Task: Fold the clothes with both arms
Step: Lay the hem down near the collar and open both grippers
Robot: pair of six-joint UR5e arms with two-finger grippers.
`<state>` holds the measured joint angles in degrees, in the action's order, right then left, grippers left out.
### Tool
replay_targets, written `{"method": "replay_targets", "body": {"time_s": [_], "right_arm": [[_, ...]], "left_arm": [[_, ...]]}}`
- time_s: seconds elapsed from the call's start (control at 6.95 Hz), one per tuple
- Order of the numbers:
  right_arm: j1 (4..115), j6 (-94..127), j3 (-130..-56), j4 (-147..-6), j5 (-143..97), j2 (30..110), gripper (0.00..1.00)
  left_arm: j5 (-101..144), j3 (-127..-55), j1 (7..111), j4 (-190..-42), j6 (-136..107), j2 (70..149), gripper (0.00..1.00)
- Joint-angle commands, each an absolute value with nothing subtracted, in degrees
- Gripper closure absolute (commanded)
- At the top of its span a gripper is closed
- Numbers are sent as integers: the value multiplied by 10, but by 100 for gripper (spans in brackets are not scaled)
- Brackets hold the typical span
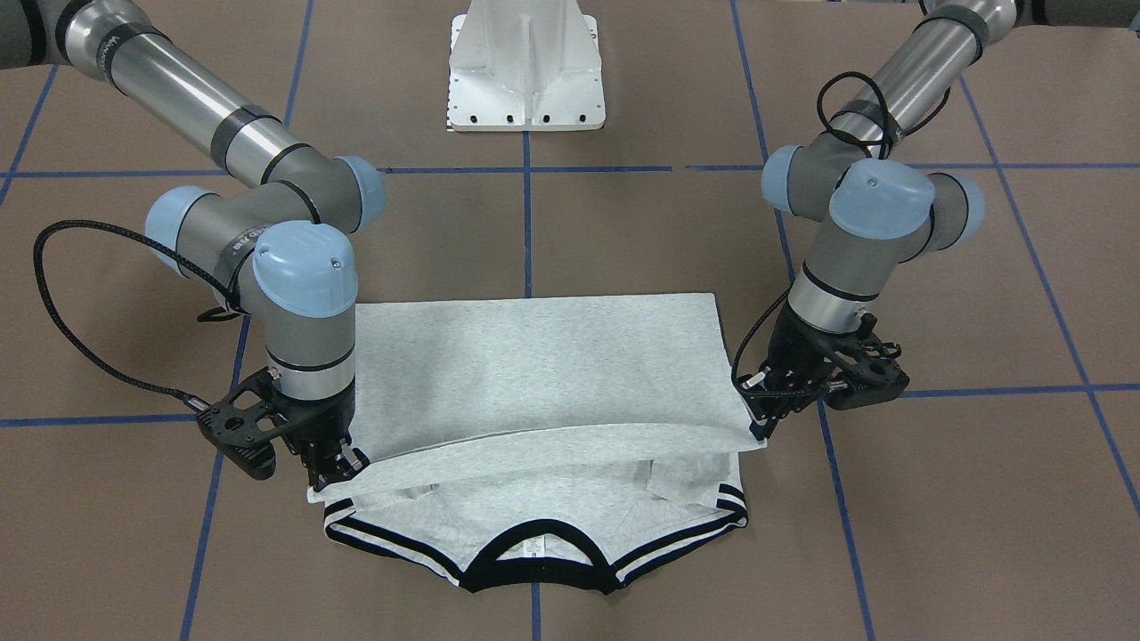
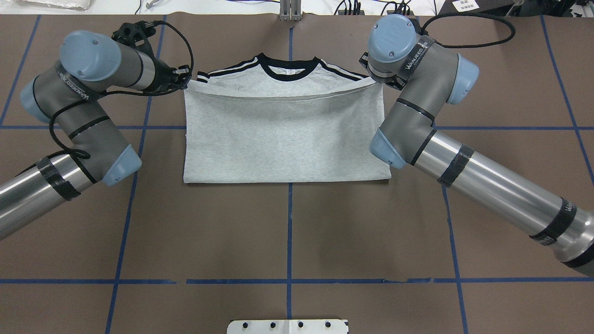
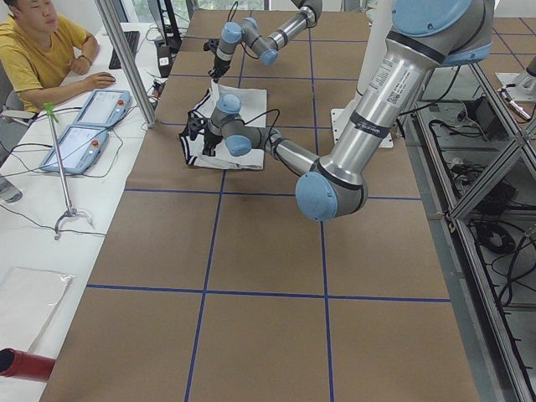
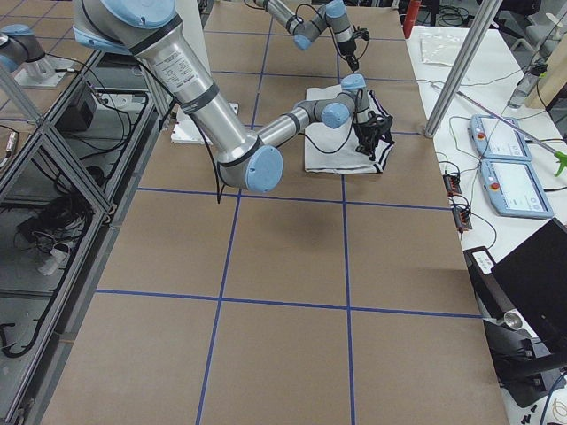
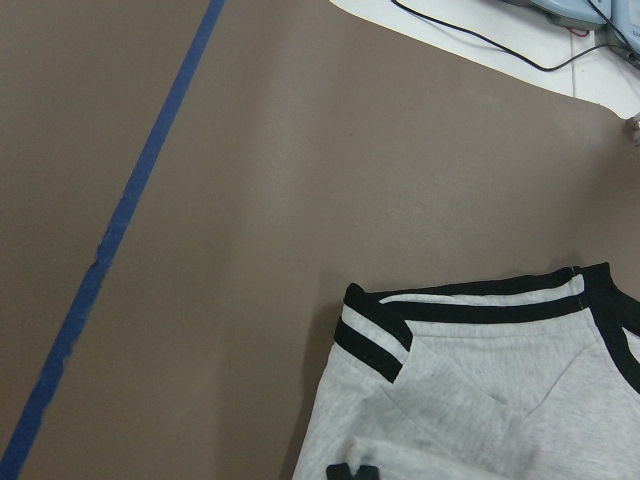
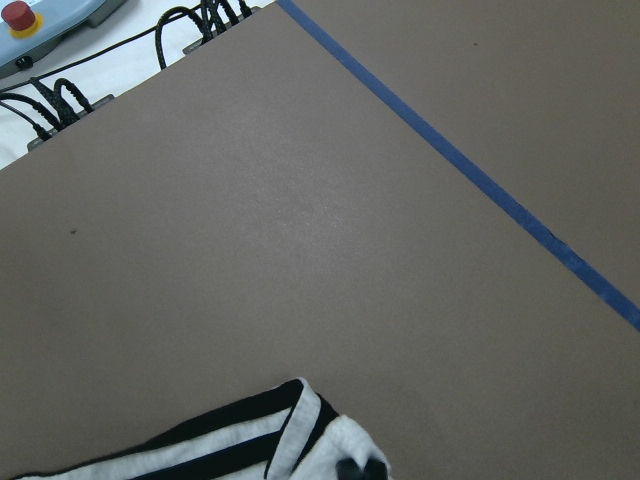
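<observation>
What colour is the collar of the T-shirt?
The collar of the T-shirt is black; the exterior front-facing view shows it best.

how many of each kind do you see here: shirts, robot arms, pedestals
T-shirt: 1
robot arms: 2, left arm and right arm
white pedestal: 1
total: 4

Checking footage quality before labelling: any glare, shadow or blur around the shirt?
Front-facing view: sharp, evenly lit; glare streaks along the right arm, soft shadow under the lifted shirt edge. Overhead view: similar glare on that arm. Left wrist view: shirt sharp.
</observation>
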<state>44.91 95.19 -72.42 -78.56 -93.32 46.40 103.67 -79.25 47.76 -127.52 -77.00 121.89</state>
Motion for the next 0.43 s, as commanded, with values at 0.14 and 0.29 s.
{"method": "replay_targets", "body": {"time_s": [0.14, 0.29], "right_arm": [[449, 951, -696, -758, -933, 461, 100], [452, 951, -695, -757, -933, 457, 83]], "left_arm": [[1036, -738, 478, -1309, -770, 1242, 100], [1032, -731, 481, -1313, -770, 1242, 91]]}}
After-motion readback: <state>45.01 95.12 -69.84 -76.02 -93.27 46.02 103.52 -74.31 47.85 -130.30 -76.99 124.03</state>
